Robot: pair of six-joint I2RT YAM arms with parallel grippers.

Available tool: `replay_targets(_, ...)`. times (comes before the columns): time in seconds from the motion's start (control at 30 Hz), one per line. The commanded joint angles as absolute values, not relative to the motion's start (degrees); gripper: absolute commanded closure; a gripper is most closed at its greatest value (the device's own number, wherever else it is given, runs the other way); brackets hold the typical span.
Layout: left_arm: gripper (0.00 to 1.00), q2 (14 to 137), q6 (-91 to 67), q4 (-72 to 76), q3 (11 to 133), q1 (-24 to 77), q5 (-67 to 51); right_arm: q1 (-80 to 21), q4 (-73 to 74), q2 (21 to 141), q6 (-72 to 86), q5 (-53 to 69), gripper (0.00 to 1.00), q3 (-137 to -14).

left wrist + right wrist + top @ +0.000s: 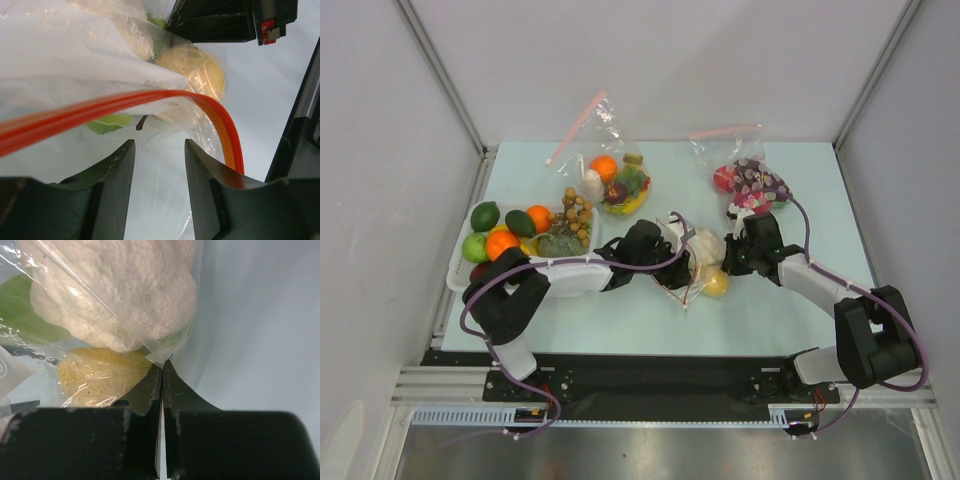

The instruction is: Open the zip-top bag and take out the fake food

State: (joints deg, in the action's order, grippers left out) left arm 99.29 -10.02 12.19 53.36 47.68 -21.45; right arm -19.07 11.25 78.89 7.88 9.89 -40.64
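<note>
Pale table [650, 315], walled on three sides. Tray [455, 272] of loose toy fruit at the left edge. Two spare bags at the back: a bag of mixed toys [616, 180] and a bag of red toys [746, 182], the latter close beside the right gripper. Zip-top bag [692, 272] lies mid-table between the two arms, fake food inside: white leafy head [120, 295] and yellow fruit [97, 376] pressed together, some green behind them. Right gripper [161, 367] is clamped tight on a corner fold of the clear film, just beside the yellow fruit. Left gripper [159, 145] has its jaws parted and nothing pinched. Loose film shows in the gap, and the red-orange zip rim [100, 107] arcs just past the tips and curls down past the right-hand finger. Step in hand looks like taking hold at the mouth. To do it well, bring the left tips onto one lip of the rim alone, not both layers. Close firmly on the stiff strip, not the slippery film. Then pull away from the right gripper's anchor, low and steady. Risk: the corner fold slipping out.
</note>
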Motion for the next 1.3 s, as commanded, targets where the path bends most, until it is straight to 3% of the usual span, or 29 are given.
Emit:
replay_targets(0.0,0.5,99.1,-10.9,16.7,55.7,47.8,-23.4,-19.1,12.9,77.6,7.1,9.6,1.0,-41.8)
replay_targets(0.17,0.46,100.5,-9.9,16.5,56.4,47.8,-22.7,-19.1,12.8,77.9,7.0,9.8,1.0,-41.9)
replay_targets(0.4,0.49,102.6,-9.4,16.7,58.5,47.5,-23.1,-19.2,13.0,77.5,7.0,9.7,1.0,-41.8)
replay_targets(0.53,0.6,103.4,-8.9,15.5,59.4,47.4,-23.4,-19.1,13.0,77.5,7.0,9.7,1.0,-41.8)
replay_targets(0.63,0.81,103.2,-8.5,14.7,59.2,47.4,-23.4,-19.1,12.9,77.5,6.9,9.7,1.0,-41.8)
replay_targets(0.8,0.99,101.1,-7.3,13.0,57.5,47.3,-22.1,-19.1,13.1,77.4,6.9,9.2,1.0,-41.8)
replay_targets(1.27,1.0,88.0,-5.7,5.8,52.5,44.6,-19.0,-18.2,13.6,77.2,6.9,8.0,1.0,-41.8)
